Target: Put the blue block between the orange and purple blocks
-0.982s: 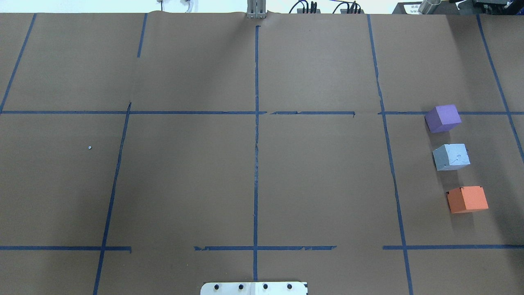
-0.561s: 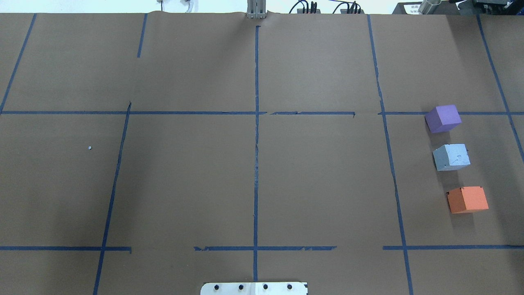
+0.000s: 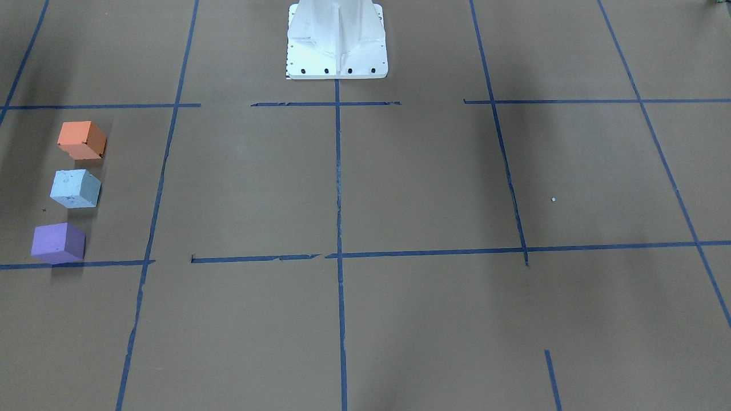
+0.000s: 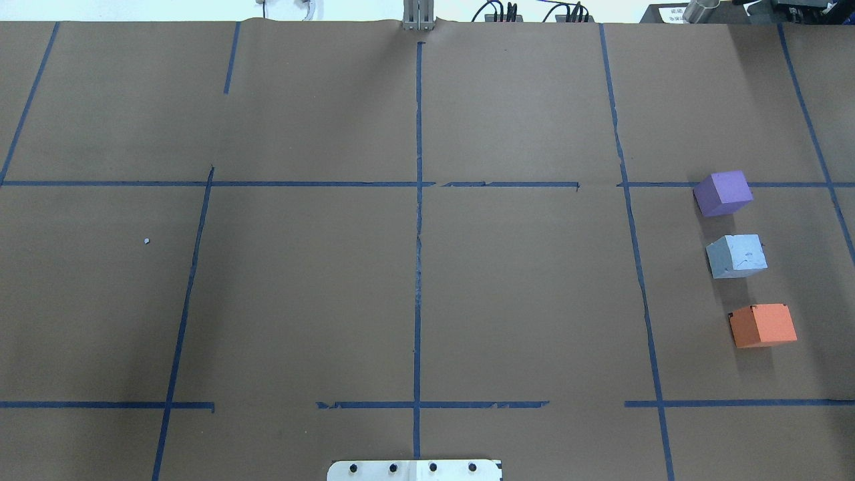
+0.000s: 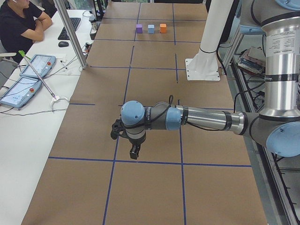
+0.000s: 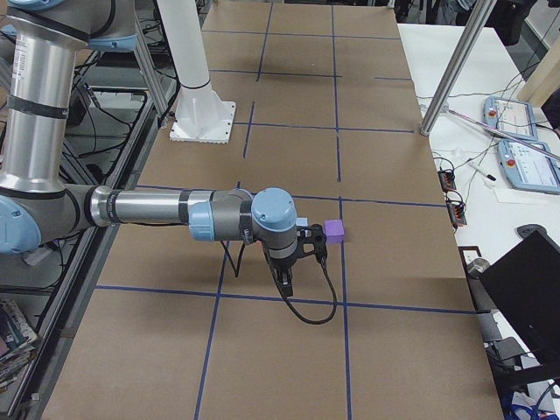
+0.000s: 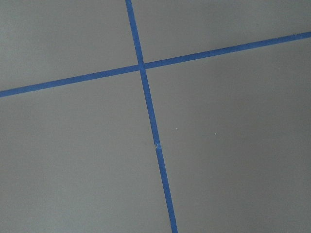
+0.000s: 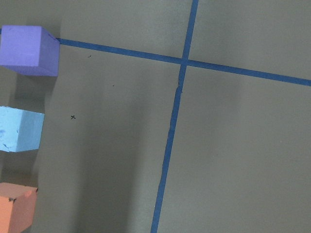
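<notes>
The light blue block (image 4: 736,255) stands on the brown paper between the purple block (image 4: 723,192) and the orange block (image 4: 763,325), in a line at the robot's right, with gaps on both sides. The front view shows orange (image 3: 81,140), blue (image 3: 75,188) and purple (image 3: 57,242). The right wrist view shows purple (image 8: 29,50), blue (image 8: 19,129) and orange (image 8: 17,208) at its left edge. The right gripper (image 6: 287,282) hangs above the table near the purple block (image 6: 333,231). The left gripper (image 5: 133,152) hangs over the table's left end. I cannot tell whether either is open or shut.
Blue tape lines (image 4: 418,220) divide the paper into a grid. The white robot base plate (image 3: 337,40) sits at the near middle edge. An operator (image 5: 21,23) and tablets (image 5: 35,65) are at a side desk beyond the table.
</notes>
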Robot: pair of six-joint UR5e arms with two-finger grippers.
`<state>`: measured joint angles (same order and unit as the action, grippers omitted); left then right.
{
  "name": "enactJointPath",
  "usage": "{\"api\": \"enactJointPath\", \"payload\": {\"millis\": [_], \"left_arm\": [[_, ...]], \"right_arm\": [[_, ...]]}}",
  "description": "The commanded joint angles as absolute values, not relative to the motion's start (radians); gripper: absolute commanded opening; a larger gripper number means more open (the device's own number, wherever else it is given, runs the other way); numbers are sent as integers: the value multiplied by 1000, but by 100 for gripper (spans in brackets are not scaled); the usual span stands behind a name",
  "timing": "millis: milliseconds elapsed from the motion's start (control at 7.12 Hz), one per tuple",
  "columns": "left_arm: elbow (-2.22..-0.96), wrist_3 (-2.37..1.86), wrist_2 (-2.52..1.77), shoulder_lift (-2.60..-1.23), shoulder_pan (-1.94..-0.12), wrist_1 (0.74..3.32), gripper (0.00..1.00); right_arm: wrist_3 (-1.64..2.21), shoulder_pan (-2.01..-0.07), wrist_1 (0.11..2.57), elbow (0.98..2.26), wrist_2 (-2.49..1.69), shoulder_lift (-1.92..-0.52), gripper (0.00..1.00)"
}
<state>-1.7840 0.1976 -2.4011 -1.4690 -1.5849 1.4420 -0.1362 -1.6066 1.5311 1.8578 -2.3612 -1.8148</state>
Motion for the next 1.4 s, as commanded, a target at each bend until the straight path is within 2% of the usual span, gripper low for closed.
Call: {"api": "enactJointPath", "payload": {"millis": [0,1263], "left_arm": [[-1798,186,-2398,-1465,-1586,1436,100],[-1830,196,-2402,-1422,-1578,1503,100]], "right_arm": [[-132,-1606,1534,1856,-2362,-1816,100],[-133,-1606,1523,1850,-2391,-1825,100]]}}
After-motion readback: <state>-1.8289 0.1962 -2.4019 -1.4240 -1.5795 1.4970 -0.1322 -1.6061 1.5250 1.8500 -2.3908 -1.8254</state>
